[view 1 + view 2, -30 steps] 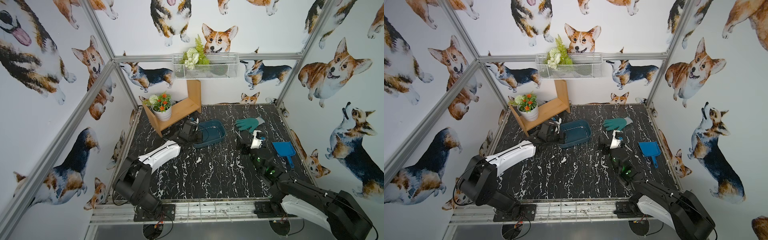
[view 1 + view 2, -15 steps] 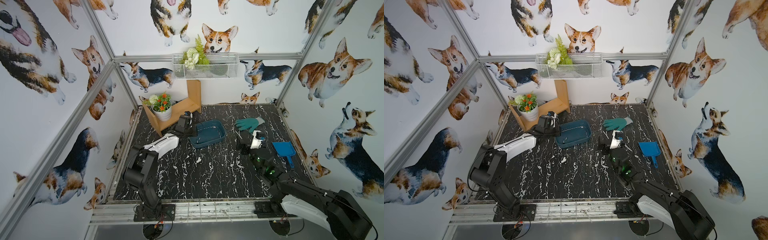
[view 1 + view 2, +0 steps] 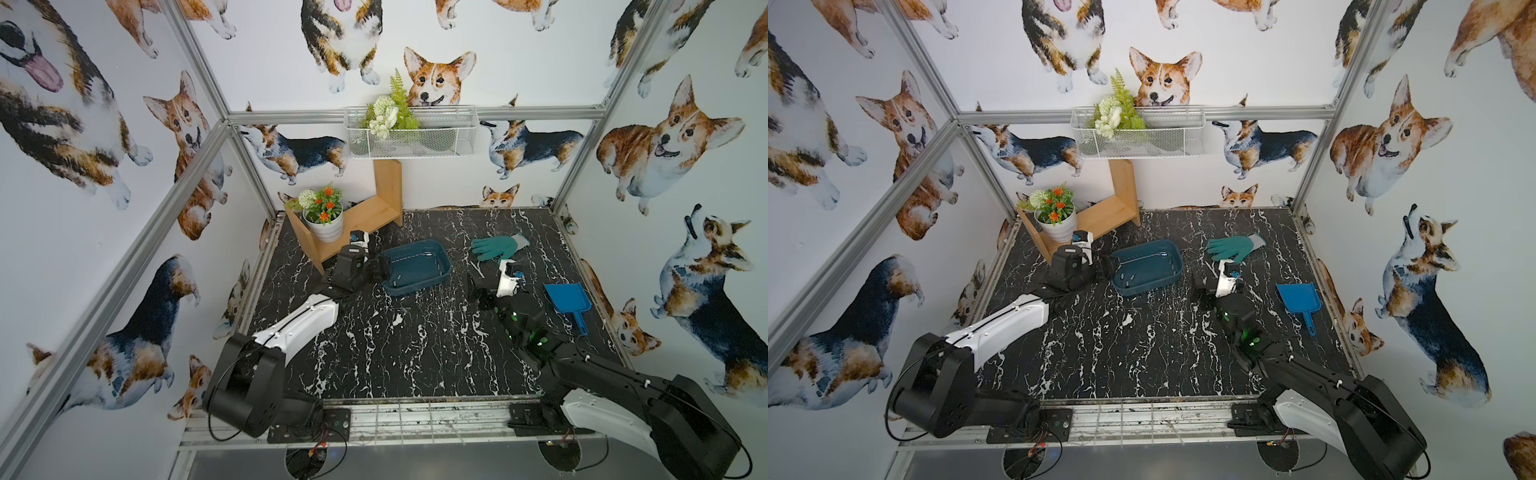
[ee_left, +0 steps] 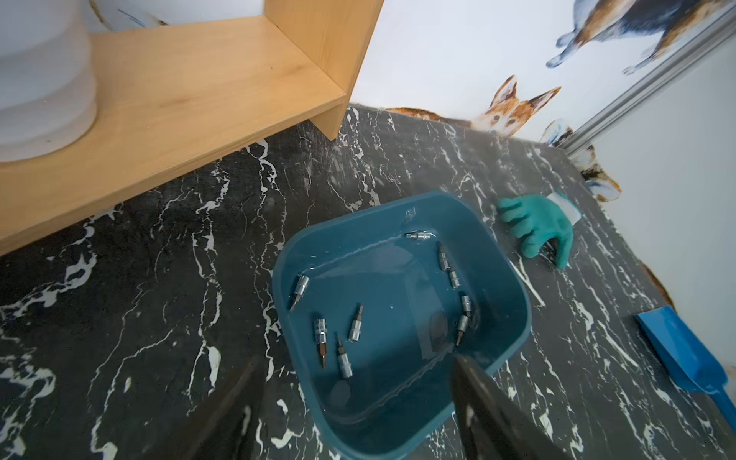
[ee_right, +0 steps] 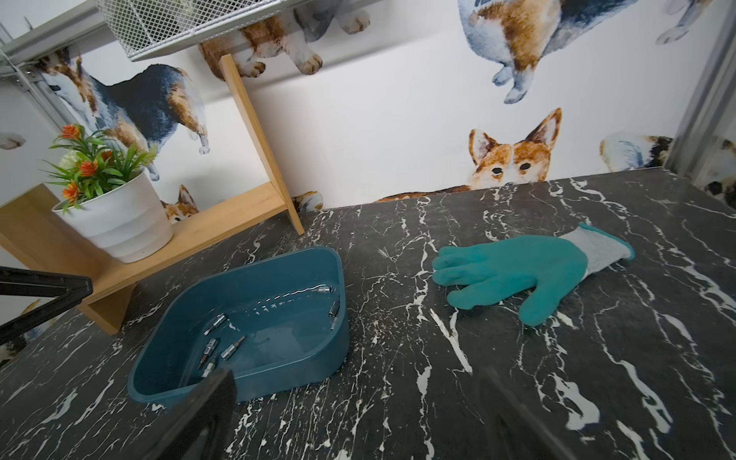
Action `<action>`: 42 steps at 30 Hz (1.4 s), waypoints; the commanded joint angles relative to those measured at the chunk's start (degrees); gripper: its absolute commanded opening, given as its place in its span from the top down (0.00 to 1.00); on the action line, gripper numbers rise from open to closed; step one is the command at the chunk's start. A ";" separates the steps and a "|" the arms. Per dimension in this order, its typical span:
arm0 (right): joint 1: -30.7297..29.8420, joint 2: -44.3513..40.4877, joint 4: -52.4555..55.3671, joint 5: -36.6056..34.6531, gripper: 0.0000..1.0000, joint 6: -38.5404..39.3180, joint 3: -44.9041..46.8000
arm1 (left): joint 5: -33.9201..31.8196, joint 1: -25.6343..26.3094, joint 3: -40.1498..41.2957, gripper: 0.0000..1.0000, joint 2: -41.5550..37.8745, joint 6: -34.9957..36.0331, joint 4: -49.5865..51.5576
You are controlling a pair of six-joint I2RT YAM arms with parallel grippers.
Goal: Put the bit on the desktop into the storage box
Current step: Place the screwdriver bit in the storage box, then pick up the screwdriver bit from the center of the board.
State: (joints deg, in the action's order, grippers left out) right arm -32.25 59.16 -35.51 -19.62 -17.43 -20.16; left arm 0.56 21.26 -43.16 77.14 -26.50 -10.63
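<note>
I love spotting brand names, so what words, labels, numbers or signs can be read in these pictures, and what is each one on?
No readable text anywhere.
The storage box, the bits in it, the green glove, the blue scoop and the white plant pot: no print visible.
Blue marks on the white wrist housing of each arm: too small to read.

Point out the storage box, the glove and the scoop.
storage box [image 4: 380, 284]: left wrist view, on a bare patch of its floor among the bits.
glove [image 5: 517, 275]: right wrist view, on the palm.
scoop [image 3: 567, 297]: in a top view, on the flat pan, not the handle.
</note>
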 commanded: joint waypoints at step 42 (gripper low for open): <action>-18.82 46.88 35.34 10.42 0.46 -6.01 -40.69 | -17.30 -0.01 30.43 0.00 -27.94 3.78 -15.57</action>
State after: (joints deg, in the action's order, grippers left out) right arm -50.30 104.79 -4.03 -4.86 -25.04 -59.18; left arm -16.62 21.26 -12.16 48.99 -23.11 -24.62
